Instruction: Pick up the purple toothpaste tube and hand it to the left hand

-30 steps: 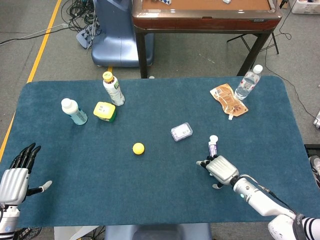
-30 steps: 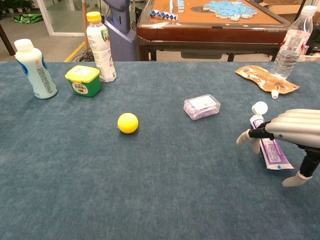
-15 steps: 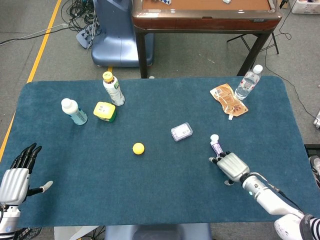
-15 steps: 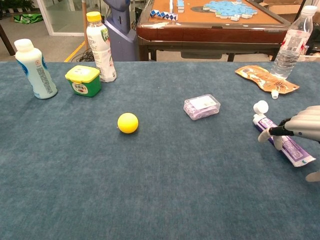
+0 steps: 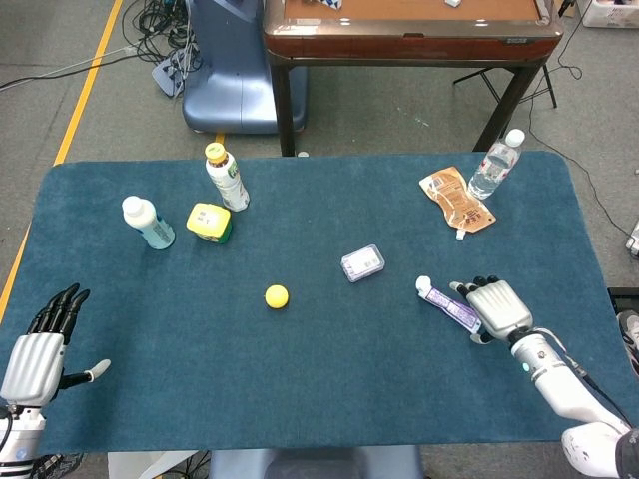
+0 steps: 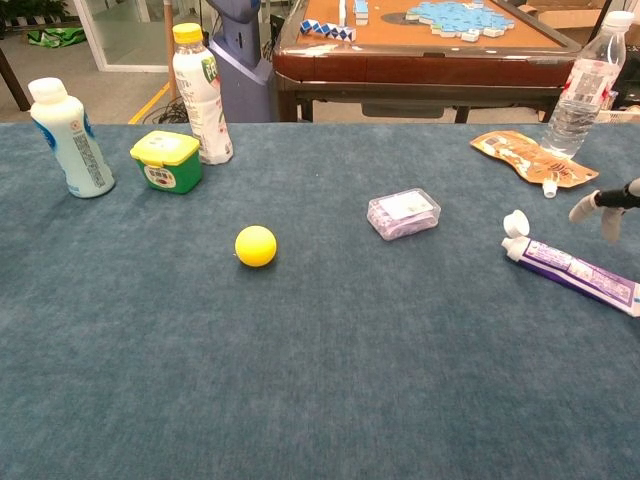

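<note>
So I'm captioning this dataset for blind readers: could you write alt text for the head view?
The robot's right hand rests at the tail of a purple toothpaste tube lying flat on a blue table; the left hand waits open at the near left corner. A yellow ball lies mid-table.

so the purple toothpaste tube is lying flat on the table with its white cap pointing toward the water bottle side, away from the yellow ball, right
Not quite. The purple toothpaste tube does lie flat on the table, but its white cap points toward the yellow ball, not away from it. The chest view shows this; the head view agrees.
</note>
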### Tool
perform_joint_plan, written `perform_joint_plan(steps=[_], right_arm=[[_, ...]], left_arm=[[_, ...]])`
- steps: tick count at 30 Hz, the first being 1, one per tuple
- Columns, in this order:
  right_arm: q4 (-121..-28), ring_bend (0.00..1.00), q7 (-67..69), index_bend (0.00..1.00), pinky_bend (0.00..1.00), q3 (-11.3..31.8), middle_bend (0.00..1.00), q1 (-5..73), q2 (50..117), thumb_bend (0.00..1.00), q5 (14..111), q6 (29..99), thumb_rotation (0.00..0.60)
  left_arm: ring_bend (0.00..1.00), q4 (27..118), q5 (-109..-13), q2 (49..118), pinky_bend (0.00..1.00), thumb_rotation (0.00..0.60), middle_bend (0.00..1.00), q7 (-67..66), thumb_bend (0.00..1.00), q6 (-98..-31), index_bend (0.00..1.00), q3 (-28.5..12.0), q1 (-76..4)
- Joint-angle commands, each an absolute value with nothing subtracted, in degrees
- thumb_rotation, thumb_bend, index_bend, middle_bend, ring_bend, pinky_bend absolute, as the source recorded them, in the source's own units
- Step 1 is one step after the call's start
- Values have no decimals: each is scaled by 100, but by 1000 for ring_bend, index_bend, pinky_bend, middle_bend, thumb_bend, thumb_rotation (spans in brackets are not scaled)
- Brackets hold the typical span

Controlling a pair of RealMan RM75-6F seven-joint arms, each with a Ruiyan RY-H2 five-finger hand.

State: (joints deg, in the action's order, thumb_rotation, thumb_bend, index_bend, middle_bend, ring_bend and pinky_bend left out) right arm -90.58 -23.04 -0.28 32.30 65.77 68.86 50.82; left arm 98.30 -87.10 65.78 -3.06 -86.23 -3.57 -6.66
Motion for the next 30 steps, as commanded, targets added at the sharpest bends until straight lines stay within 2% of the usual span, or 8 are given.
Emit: perform_joint_plan(steps=[1,9,15,25,30], right_arm=[[-8881,208,-2273,171,250,125,352,3380,6727,147,6617,4857,600],[-8391,173,-2244,170,223,270,330,3733,7170,147,6118,4267,600],[-8331,165,-2026,158,213,279,324,3858,7350,147,6216,4088,600],[-8866,165,-1628,157,213,81,351,3700,7159,146,6854,4326,600],[-8595,172,-1883,171,213,71,373,3571,7283,149,6855,4723,600]], left_arm=[[28,9844,-8713,6574,107,600,0,-319,0,-8628,0,-356,-666],[28,9862,-8671,6552,107,600,0,-360,0,-8654,0,-344,-629],[28,9857,-8658,6546,107,600,0,-350,0,-8662,0,-339,-614],[28,9802,-8650,6566,107,600,0,-306,0,-8643,0,-333,-616],[28,9775,-8670,6579,107,600,0,-265,0,-8640,0,-330,-621]])
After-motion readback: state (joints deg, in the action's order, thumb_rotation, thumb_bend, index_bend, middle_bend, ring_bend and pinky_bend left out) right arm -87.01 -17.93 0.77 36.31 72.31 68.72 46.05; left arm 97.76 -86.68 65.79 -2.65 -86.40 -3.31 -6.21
